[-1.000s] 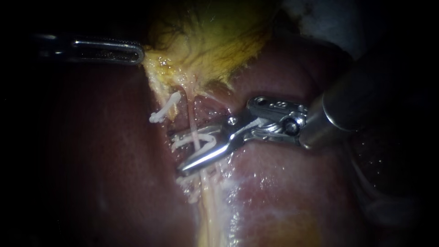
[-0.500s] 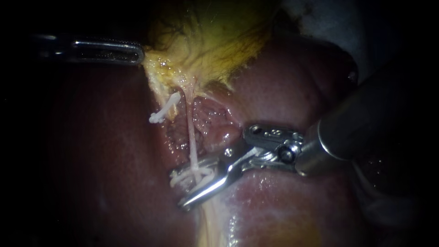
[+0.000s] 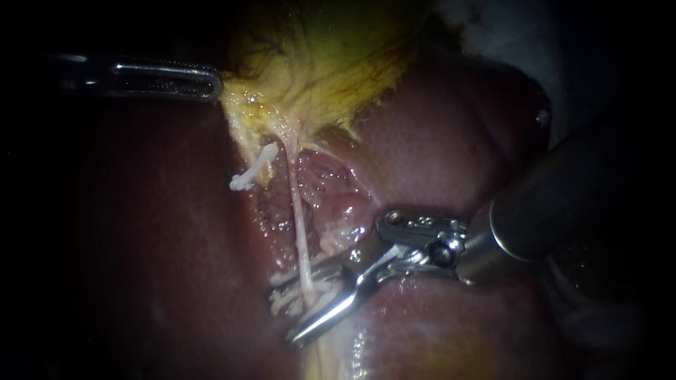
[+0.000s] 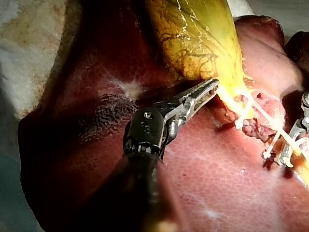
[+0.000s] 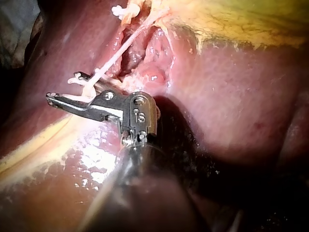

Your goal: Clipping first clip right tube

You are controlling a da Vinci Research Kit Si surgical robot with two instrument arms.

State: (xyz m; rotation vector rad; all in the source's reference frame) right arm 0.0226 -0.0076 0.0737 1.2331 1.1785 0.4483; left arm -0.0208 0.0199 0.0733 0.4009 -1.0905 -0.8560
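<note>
**Right instrument slides further down the right tube, clip not yet closed**

The right instrument (image 3: pixel 283 317) sits lower on the right tube (image 3: pixel 297 218) than it did a second ago. Then its jaws straddled the tube near the raw patch under the gallbladder (image 3: pixel 324 63). Half a second ago they were partway down, and now they are further still from the gallbladder, so a longer stretch of the thin pale tube lies bare above them. The jaws stand apart and grasp the loaded clip (image 3: pixel 313 292), a white one whose legs are still spread. The tube runs between these legs, crossing the jaws around their middle. The right wrist view shows the same thing: the right instrument (image 5: pixel 63 86) has the tube (image 5: pixel 113 58) running down into the open clip (image 5: pixel 79 82).

The left instrument (image 3: pixel 213 83) has not shifted against the tissue. Its jaws lie together, clenched on the edge of the gallbladder, which is drawn to a point at their tip. The left wrist view agrees: the jaws of the left instrument (image 4: pixel 212 88) are closed against the yellow margin of the gallbladder (image 4: pixel 198 34).

A second clip (image 3: pixel 253 165), closed and white, sits where it did on the yellowish strand beside the right tube. The liver (image 3: pixel 436 141) lies under everything, dark red and wet.
</note>
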